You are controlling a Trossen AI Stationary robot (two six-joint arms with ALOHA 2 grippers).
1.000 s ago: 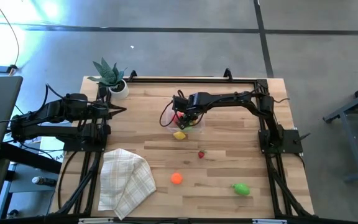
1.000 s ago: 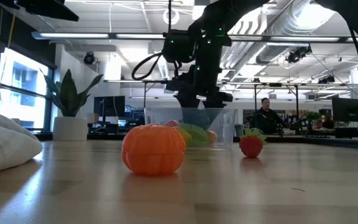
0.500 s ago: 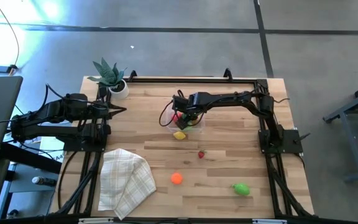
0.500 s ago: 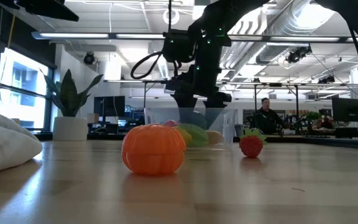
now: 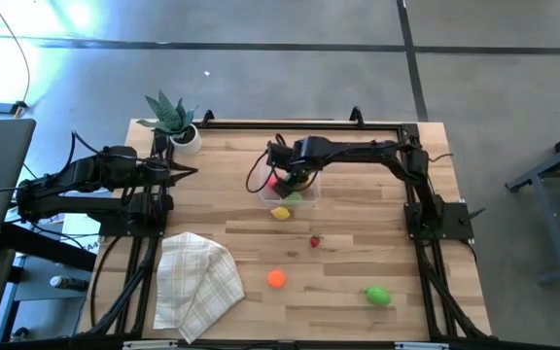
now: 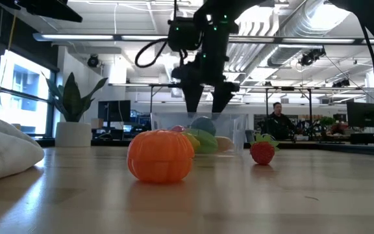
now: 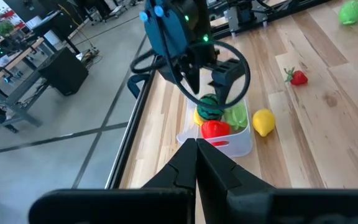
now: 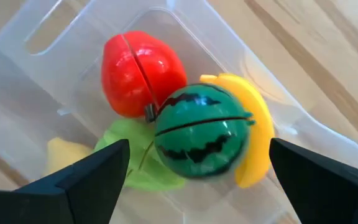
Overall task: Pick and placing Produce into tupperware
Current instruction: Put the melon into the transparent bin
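— While hanging above the tupperware (image 5: 288, 194), right gripper (image 6: 203, 104) now lifting clear, fingers spread wide, holding nothing.
— Meaning toy watermelon (image 8: 201, 132) dropped inside; lemon (image 5: 280, 212), pumpkin (image 6: 160, 155), strawberry (image 6: 262, 151) still waiting outside.

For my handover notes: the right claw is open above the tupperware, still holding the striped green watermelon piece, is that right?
Not quite. The right claw is open above the tupperware, but empty: the right wrist view shows the watermelon piece lying inside, clear of both fingers.
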